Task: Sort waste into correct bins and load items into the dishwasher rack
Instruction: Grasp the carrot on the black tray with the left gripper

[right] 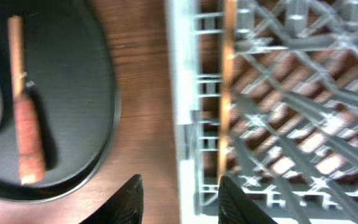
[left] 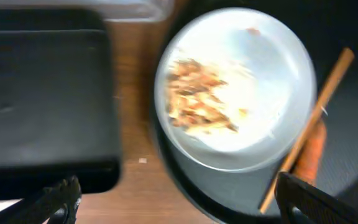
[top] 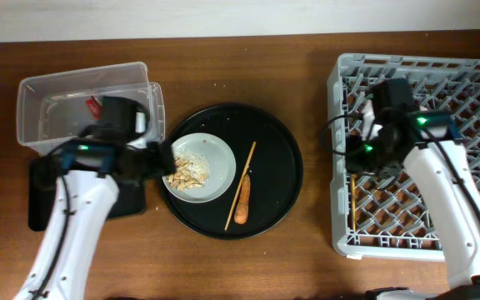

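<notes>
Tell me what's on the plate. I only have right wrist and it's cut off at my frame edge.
Observer: Beige food scraps sit on the plate, toward its left side.
Operator: Where's the left hand?
Observer: The left hand is open over the plate's left edge, holding nothing.
Operator: Anything binned yet?
Observer: A red wrapper lies inside the clear tub.

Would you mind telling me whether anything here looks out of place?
Nothing is spilled, but the chopsticks are separated: one chopstick lies in the dishwasher rack, the other chopstick on the round black tray beside the carrot stick.
</notes>
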Robot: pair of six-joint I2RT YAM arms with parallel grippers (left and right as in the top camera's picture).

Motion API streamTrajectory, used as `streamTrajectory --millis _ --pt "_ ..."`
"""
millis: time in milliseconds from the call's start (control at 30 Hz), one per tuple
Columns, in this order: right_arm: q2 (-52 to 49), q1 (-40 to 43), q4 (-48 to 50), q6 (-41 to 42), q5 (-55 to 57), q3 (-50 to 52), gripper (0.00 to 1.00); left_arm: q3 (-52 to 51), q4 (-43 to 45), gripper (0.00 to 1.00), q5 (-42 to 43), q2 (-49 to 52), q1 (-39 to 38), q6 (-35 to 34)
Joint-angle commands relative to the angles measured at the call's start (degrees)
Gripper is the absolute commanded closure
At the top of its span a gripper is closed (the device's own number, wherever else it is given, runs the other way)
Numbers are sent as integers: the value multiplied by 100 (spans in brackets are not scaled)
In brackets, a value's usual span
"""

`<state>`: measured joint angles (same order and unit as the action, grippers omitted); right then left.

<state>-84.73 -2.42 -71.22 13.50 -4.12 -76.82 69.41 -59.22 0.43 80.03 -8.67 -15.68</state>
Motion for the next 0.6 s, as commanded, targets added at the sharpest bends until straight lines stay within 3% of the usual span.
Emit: streamTrajectory --millis 0,67,300,567 --pt "396 579 -149 44 269 -48 46 -214 162 1 90 111 -758 -52" --pt "494 925 -293 -87 264 -48 35 -225 219 1 90 382 -1246 -55" --pt "492 1180 -505 -382 269 -33 35 -225 793 2 402 1580 -2496 -59" --pt "492 1180 -472 -382 269 -33 35 -225 1196 7 503 2186 -3130 -166"
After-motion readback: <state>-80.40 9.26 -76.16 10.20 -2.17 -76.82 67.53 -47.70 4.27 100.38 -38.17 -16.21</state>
